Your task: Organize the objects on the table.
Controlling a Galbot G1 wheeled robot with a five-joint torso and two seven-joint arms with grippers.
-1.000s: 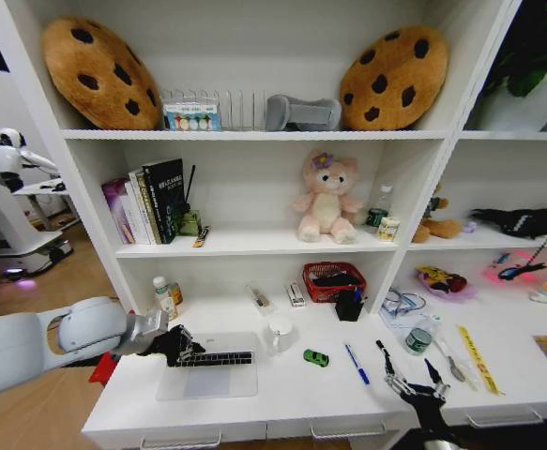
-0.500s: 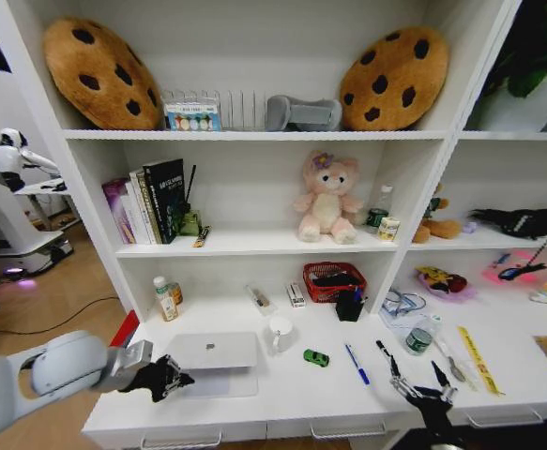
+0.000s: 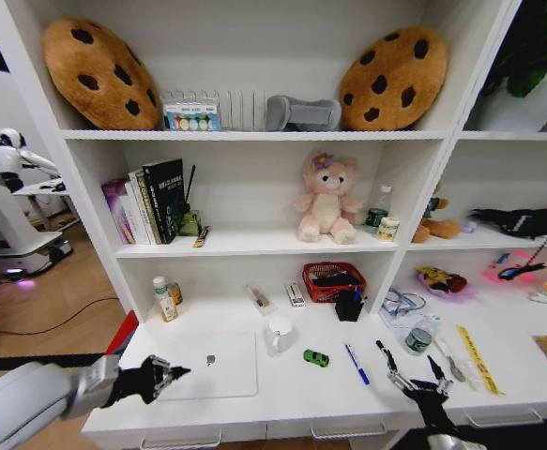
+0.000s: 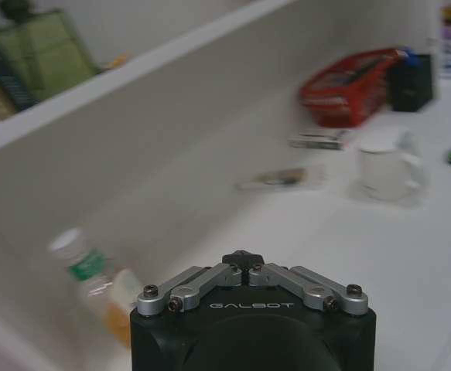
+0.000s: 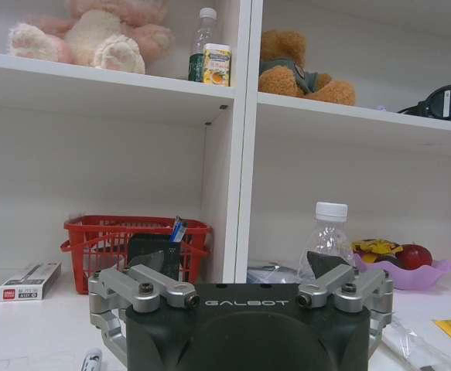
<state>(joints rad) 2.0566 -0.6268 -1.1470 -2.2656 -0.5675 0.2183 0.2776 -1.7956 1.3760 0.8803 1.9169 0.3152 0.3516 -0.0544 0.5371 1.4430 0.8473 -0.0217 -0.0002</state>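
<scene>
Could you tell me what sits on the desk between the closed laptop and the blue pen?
In the head view, the white mug and the green toy car sit between the closed laptop and the blue pen.

Right gripper (image 5: 240, 305) low in foreground, fingers spread wide. Beyond it: red basket (image 5: 136, 246) on white table (image 5: 32, 321), small box (image 5: 32, 280) beside it, clear bottle (image 5: 329, 243) (white cap). Pink plush bear (image 5: 93, 35) and brown bear (image 5: 302, 77) on shelf above.
</scene>
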